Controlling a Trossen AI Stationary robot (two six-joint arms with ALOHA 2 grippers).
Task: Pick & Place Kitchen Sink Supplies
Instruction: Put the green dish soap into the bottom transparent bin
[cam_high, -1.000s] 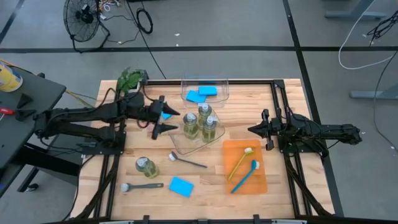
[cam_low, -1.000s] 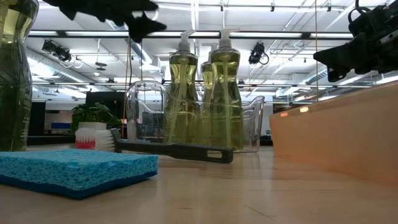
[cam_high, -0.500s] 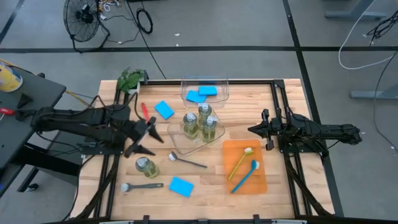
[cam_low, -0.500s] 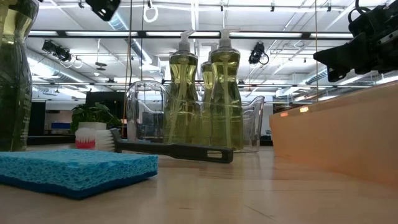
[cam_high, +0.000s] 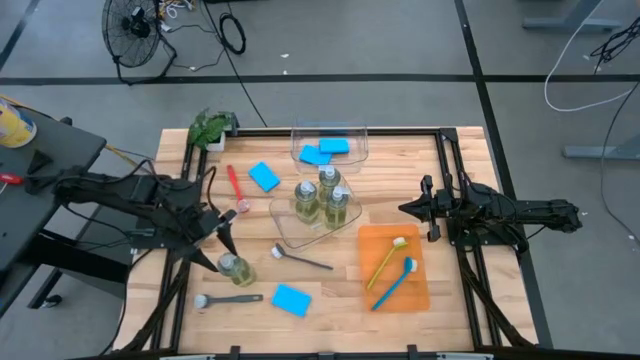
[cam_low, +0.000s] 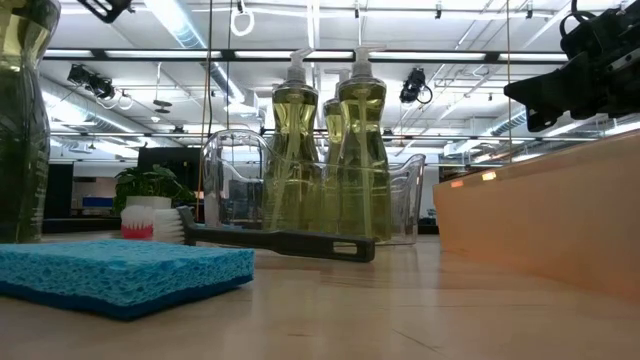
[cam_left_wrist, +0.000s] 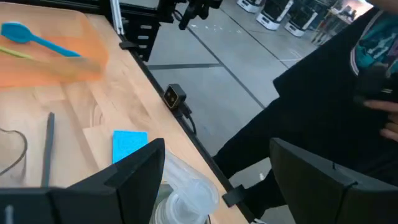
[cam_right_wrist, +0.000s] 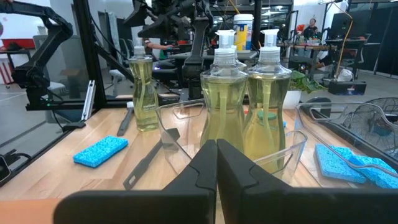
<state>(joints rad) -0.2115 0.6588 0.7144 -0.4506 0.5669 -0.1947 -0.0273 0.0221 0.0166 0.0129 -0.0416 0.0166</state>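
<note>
High view: three pump bottles (cam_high: 322, 200) sit in a clear bin (cam_high: 300, 228), two sponges in another, two brushes on the orange tray (cam_high: 395, 265). At seven o'clock, the left gripper (cam_high: 222, 240), fingers spread, hovers by a loose bottle (cam_high: 236, 268).

Right wrist view: right gripper (cam_right_wrist: 216, 163) fingers pressed together, idle.

Left wrist view: the bottle is half hidden.

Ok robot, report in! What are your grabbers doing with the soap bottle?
Left gripper open, poised over loose pump bottle, not gripping. Right gripper shut, empty, waiting near orange tray. Nothing in the way.
</note>
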